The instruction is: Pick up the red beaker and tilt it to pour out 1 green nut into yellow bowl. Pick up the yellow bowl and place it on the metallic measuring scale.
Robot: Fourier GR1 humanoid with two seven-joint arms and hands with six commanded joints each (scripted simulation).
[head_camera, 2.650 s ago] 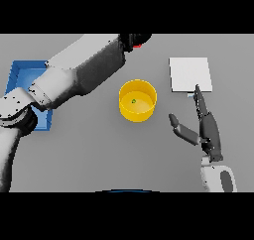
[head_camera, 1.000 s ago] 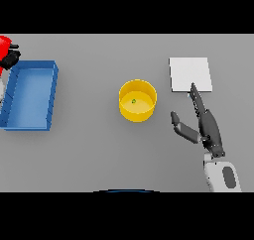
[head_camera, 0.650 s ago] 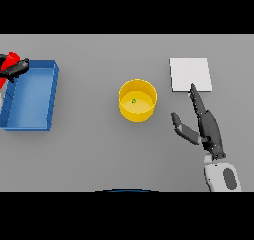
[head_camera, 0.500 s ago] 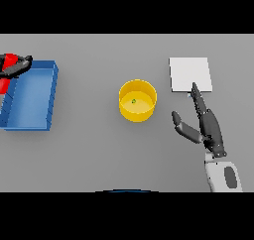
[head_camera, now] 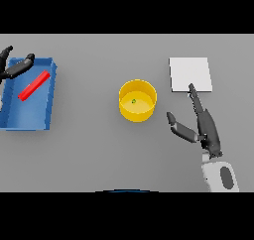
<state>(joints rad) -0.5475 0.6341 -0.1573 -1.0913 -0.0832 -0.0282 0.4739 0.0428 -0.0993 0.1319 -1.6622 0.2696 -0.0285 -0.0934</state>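
**Red beaker lying in the blue tray, one green nut in the yellow bowl**

Nearest the lower edge, the right hand [head_camera: 207,130] is being held edge-on above the grey table [head_camera: 99,150], coming in from the lower right on its white and grey forearm. Its fingers are being kept straight and close together, pointing away toward the far side, while the thumb is being spread out to the left; nothing is being gripped. The tip of the longest finger is being shown just at the near edge of the metallic measuring scale [head_camera: 190,74].

A little farther off, near the middle of the table, the yellow bowl [head_camera: 137,100] is being left standing upright, to the left of the right hand and apart from it. A single green nut [head_camera: 133,101] is being seen inside it, lying on the bowl's floor. The bowl is resting on the table and near the scale, not on it.

At the left side, the blue tray [head_camera: 30,120] is being shown lying lengthwise, and the red beaker [head_camera: 34,85] is lying on its side, slantwise, in the tray's far half.

Farthest off, at the far left edge, the left hand [head_camera: 14,68] is being held just beyond the tray's far corner, with its fingers spread open and holding nothing. It is close to the beaker but apart from it.

The scale is lying as a pale square plate at the far right.
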